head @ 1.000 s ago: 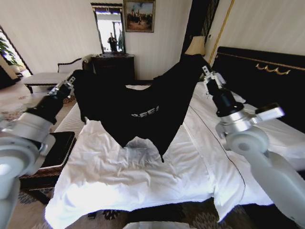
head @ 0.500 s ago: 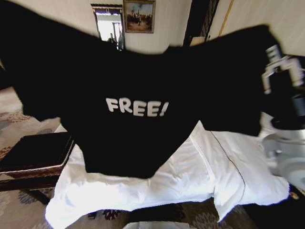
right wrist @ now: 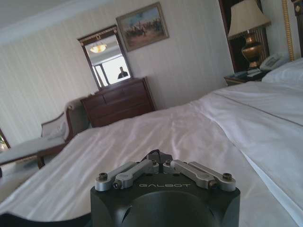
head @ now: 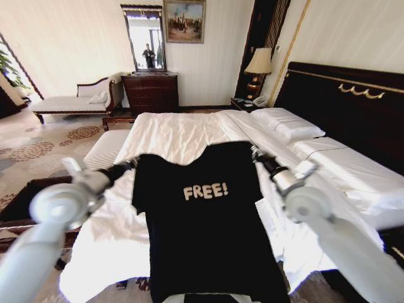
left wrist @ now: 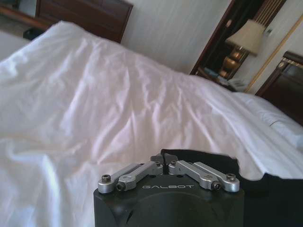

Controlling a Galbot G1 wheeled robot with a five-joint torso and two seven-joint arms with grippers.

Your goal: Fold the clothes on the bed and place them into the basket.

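Holding the T-shirt spread over the bed

Held in the air with its "FREE!" lettering up, the black T-shirt (head: 205, 221) hangs over the near part of the white bed (head: 183, 136), hem toward the robot. Left hand (head: 130, 165) is closed on the left sleeve, right hand (head: 255, 153) closed on the right shoulder. Dark basket (head: 16, 205) stands beside the bed's left edge

The bed (head: 183, 136) fills the middle of the frame under rumpled white sheets. White pillows (head: 287, 123) lie at its right, against the black headboard (head: 341, 107). The black T-shirt (head: 205, 214) is held up over its near edge.
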